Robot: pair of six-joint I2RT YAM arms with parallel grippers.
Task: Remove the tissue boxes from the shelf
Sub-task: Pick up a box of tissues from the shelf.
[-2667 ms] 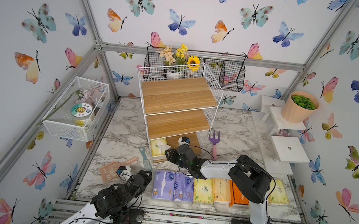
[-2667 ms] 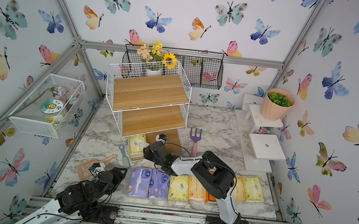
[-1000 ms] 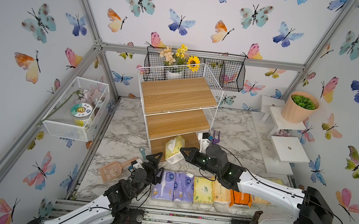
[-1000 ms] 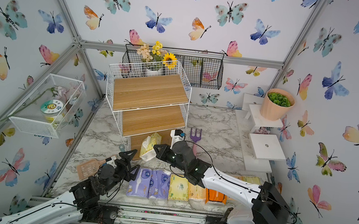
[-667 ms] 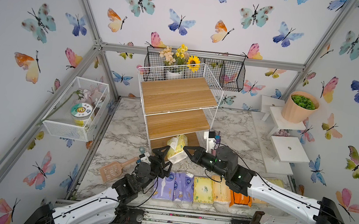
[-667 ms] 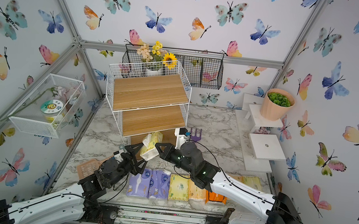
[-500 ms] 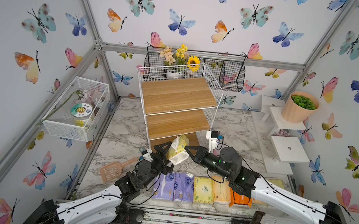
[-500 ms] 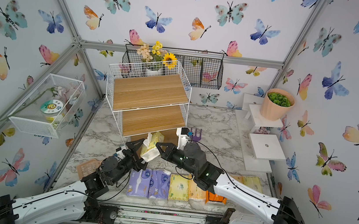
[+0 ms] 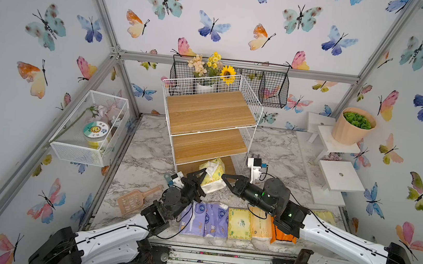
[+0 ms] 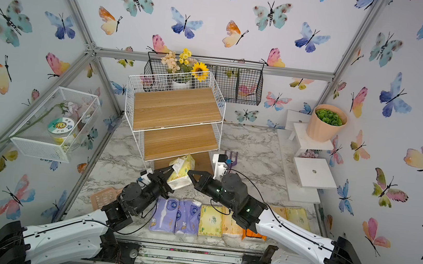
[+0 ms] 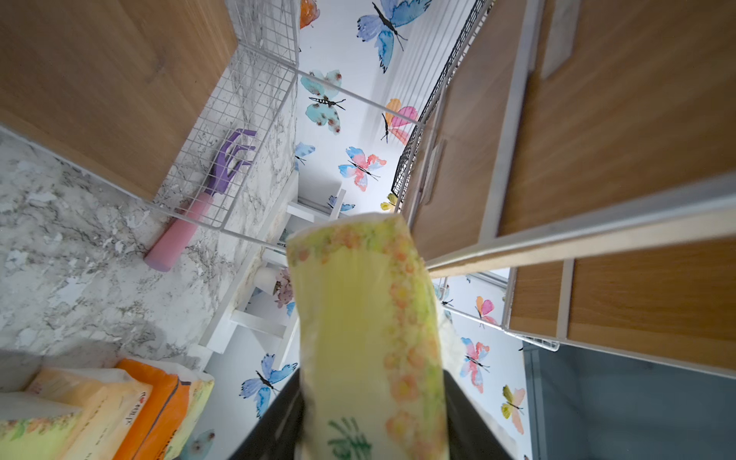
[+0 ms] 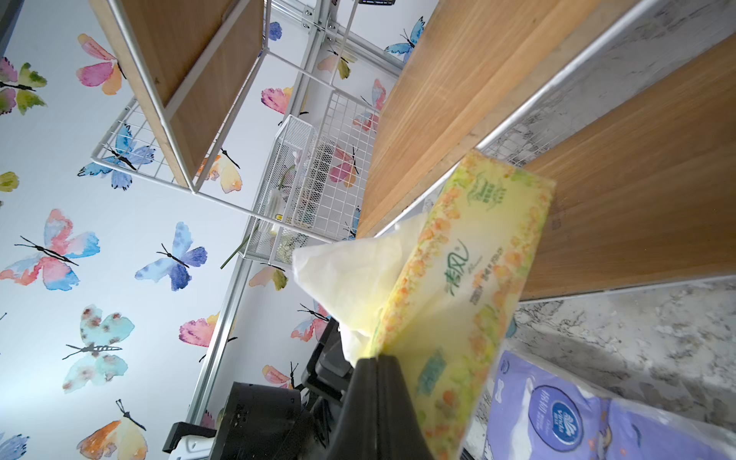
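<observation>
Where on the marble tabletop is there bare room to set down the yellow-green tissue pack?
Bare marble tabletop lies between the white wire shelf and the grey frame rail, behind the tan plastic scoop, and again between the shelf and the white stepped stands. The front edge is crowded: a row of plastic-wrapped tissue packs fills it.

Butterfly-print walls [image 9: 245, 14], aluminium frame [image 9: 319, 76], marble-pattern surface [image 9: 148, 152], white stepped stand [image 9: 340, 177]; lighting even, diffuse.

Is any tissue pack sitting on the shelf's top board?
No: in a top view the top board of the shelf shows only bare wood grain inside its white mesh rim.
</observation>
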